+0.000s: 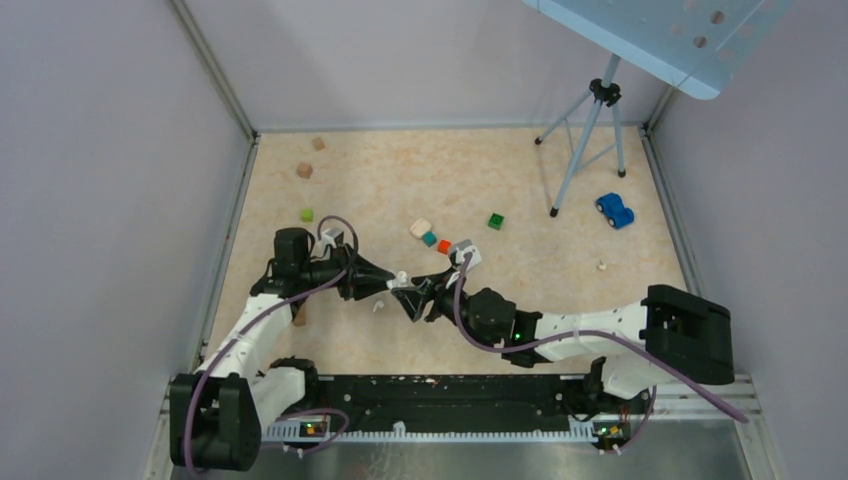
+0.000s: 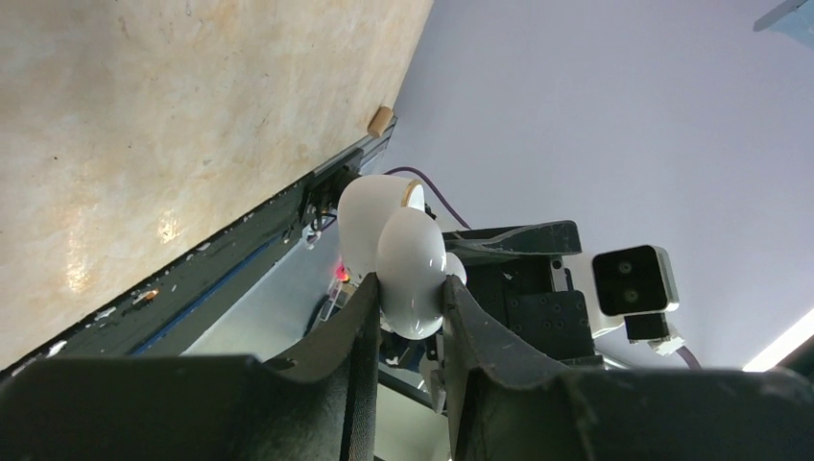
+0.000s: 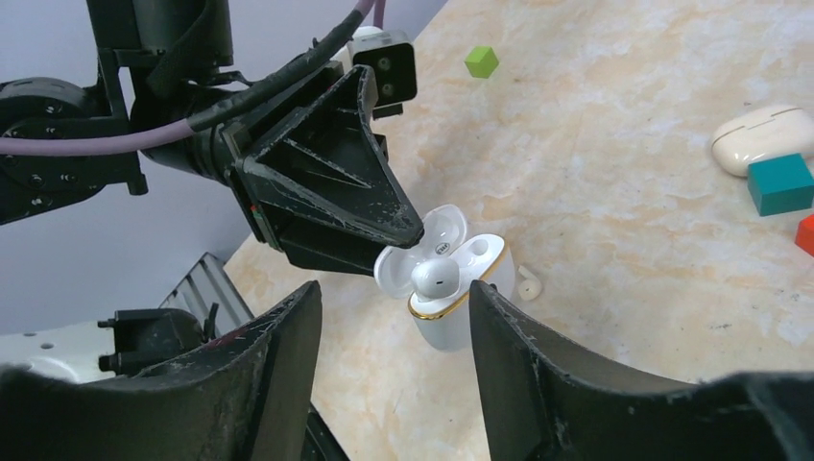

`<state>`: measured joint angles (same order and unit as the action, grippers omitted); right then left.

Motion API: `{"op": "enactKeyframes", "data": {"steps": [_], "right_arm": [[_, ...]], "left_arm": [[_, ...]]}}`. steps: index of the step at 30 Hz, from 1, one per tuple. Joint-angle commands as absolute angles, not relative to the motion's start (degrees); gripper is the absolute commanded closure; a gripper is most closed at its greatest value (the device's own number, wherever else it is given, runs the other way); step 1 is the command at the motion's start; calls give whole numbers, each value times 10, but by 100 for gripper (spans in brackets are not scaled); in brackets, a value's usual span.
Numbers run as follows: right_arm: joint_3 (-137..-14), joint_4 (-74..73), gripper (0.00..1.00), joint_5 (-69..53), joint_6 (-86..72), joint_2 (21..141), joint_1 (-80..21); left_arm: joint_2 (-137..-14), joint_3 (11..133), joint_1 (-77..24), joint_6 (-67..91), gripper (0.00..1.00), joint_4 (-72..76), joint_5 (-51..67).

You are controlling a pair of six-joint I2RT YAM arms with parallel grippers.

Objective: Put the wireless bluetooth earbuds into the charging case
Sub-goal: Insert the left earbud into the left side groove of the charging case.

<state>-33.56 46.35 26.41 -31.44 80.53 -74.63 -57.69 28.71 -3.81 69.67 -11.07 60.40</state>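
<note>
Our left gripper (image 2: 408, 291) clamps the glossy white gold-rimmed case (image 3: 453, 325); we should lift our parted right gripper (image 3: 392, 290) straight off its white earbud (image 3: 437, 276).

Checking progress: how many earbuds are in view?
2. One earbud sits in the open case held by the left end effector; the other earbud lies on the table beside it. The open case shows no more.
</note>
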Motion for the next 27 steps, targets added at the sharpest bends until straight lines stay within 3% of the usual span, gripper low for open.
{"op": "enactKeyframes", "data": {"steps": [1,10,11,14,17,23,27], "right_arm": [[-368,442,41,271,-295,755,-754],[-356,388,36,306,-325,710,-754],[-355,364,39,313,-336,705,-754],[-368,291,69,322,-374,694,-754],[-368,264,86,300,-394,687,-754],[-367,264,98,262,-407,698,-756],[-384,269,100,245,-397,718,-756]], "left_arm": [[-580,310,-34,656,93,-107,607],[-602,355,-33,554,93,-163,615],[-606,362,-33,534,93,-178,613],[-620,378,-33,483,93,-211,613],[-629,391,-33,445,93,-239,601],[-629,397,-33,442,93,-239,599],[-628,403,-33,439,93,-246,595]]}}
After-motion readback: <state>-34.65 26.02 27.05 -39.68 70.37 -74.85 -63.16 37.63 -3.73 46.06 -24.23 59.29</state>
